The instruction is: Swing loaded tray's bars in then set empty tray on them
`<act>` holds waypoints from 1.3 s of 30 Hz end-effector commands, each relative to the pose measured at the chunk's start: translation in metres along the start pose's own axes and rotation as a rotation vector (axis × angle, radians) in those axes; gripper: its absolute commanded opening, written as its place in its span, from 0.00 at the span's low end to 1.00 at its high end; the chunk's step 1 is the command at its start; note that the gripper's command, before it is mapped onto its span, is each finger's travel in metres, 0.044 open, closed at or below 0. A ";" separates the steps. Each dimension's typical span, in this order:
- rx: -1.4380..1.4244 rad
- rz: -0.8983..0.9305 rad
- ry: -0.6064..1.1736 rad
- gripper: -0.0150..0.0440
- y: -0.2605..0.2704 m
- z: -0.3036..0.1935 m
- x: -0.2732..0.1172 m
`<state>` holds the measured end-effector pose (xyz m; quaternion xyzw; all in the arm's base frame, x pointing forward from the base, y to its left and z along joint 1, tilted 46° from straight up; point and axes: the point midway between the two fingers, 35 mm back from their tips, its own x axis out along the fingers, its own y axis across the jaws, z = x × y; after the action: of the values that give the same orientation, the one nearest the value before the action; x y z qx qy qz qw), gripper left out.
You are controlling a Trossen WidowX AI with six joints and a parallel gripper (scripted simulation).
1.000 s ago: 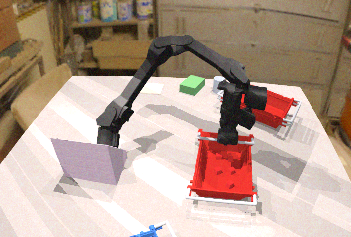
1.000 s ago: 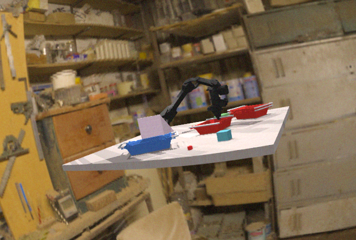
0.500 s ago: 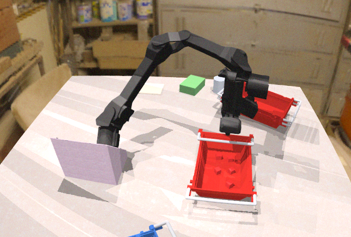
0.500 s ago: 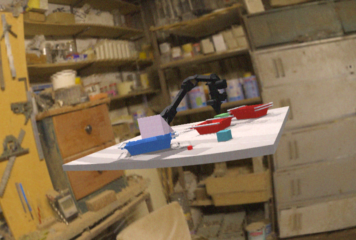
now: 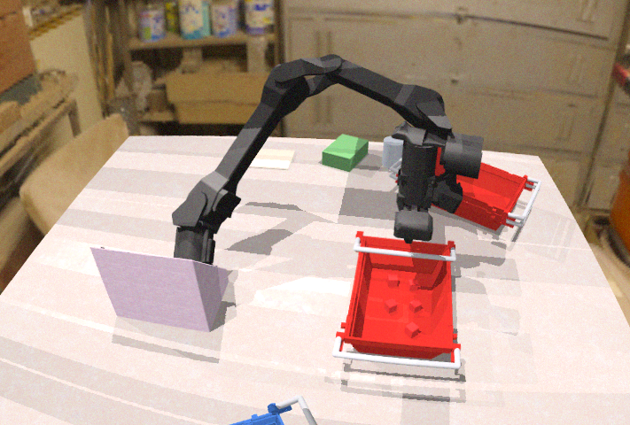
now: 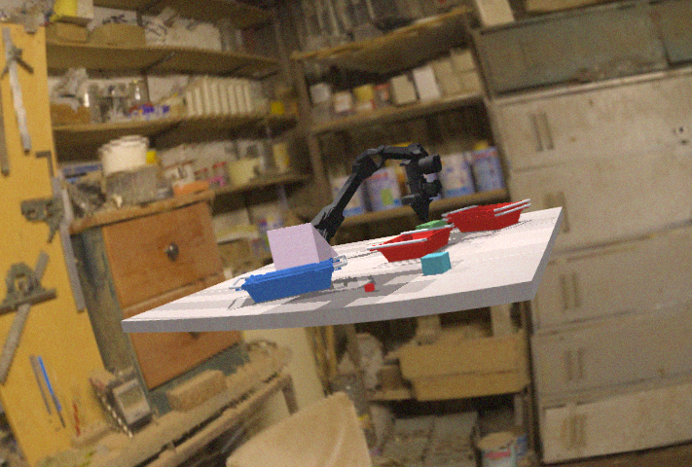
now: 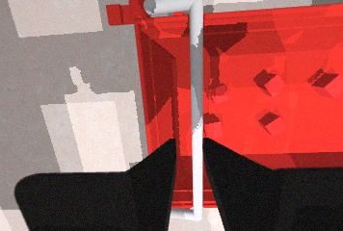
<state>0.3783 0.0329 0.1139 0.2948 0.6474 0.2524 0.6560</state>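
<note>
The loaded red tray (image 5: 391, 346) (image 6: 407, 251) (image 7: 160, 72) stands on the table with several small red blocks (image 5: 412, 329) (image 7: 272, 124) inside. Its far bar (image 5: 385, 250) (image 7: 197, 87) lies in across the top near the far end. Its near bar (image 5: 395, 359) is out over the near end. My gripper (image 5: 408, 241) (image 6: 424, 218) (image 7: 189, 144) is above the far bar, fingers slightly apart. In the wrist view the bar shows in the gap, with nothing gripped. The other red tray (image 5: 496, 185) (image 6: 484, 220) lies at the far right, no load visible, partly hidden by the arm.
A lilac wedge (image 5: 159, 295) (image 6: 297, 247) stands near the arm's base. A blue tray (image 5: 262, 420) (image 6: 291, 285) is at the near edge of the view. A green block (image 5: 344, 152) and pale cylinder (image 5: 392, 152) stand behind. A teal block (image 6: 435, 263) and red cube (image 6: 369, 287) show too.
</note>
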 end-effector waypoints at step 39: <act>-0.002 -0.012 0.002 0.40 -0.257 -0.001 -0.009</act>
<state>0.3622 -0.1530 -0.0610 0.2966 0.6498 0.2452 0.6555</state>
